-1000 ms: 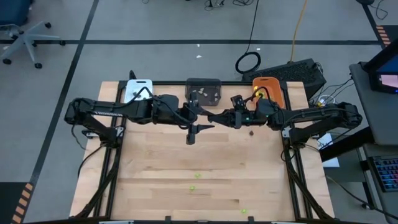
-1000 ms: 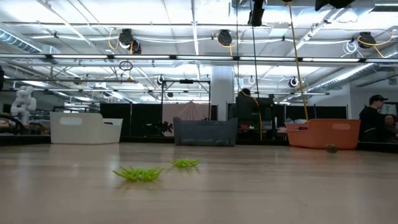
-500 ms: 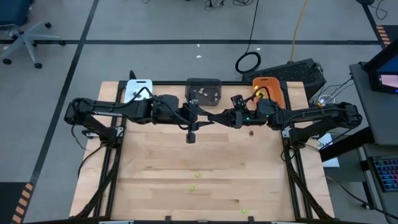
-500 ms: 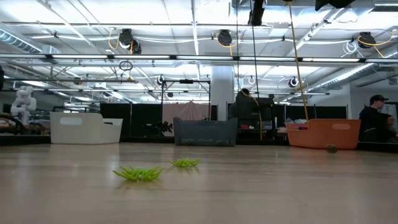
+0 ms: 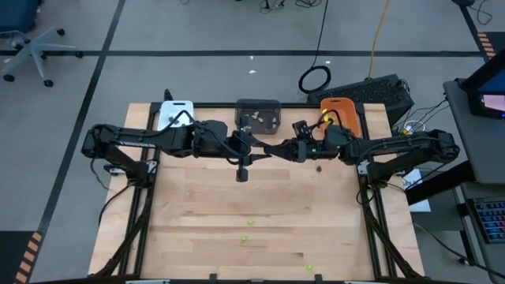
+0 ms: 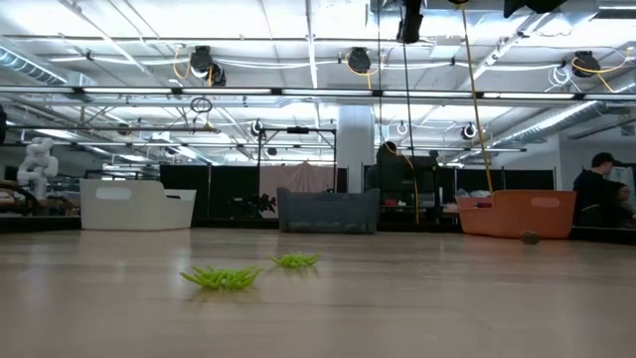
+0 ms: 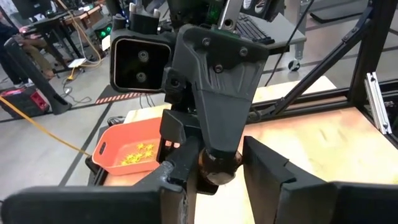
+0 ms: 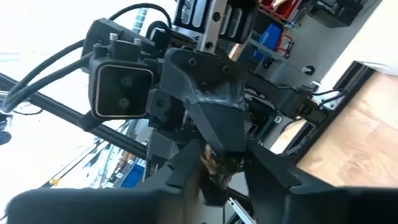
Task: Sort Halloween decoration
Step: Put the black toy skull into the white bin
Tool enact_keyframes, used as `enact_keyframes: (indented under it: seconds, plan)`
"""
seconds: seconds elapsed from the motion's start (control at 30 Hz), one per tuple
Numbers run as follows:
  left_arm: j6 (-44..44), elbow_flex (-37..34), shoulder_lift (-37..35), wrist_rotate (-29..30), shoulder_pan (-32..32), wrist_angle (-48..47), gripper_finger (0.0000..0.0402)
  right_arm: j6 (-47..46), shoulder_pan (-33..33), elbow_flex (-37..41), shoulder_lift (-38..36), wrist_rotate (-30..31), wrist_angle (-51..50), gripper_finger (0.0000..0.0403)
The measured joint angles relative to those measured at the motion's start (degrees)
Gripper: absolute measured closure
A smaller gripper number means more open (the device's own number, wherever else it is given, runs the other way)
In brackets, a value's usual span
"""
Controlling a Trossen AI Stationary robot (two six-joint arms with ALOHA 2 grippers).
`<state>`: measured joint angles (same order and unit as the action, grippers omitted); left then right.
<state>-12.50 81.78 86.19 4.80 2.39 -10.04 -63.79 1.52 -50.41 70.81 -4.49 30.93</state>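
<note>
Since a moment ago the left gripper [image 5: 251, 152] has closed on a dark brown piece [image 7: 217, 168] that the right gripper [image 5: 268, 148] also pinches, above the wooden table [image 5: 197, 229]; lime green pieces [image 6: 224, 277] lie nearer the front.

Your two arms meet tool to tool just in front of the dark grey tray [image 5: 258, 115], blocking the surface's [image 5: 189, 213] far middle. Nearer you, only scattered lime green pieces [image 5: 248, 229] interrupt the open wood; the white tray [image 5: 173, 113] and orange tray [image 5: 341, 113] line the far edge.
</note>
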Motion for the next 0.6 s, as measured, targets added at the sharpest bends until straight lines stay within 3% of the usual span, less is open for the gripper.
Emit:
enact_keyframes:
  seconds: [0.33, 0.6]
  plan:
    - [0.2, 0.0, -2.1, 0.0, 0.0, -0.7, 0.0306, -0.5, 0.0, 0.0, -1.0, 0.1, -1.3, 0.0171]
    - [0.1, 0.0, -4.6, 1.7, -0.7, -9.6, 0.0305, 0.3, 0.0, 0.0, -3.8, 0.2, -4.4, 0.0129]
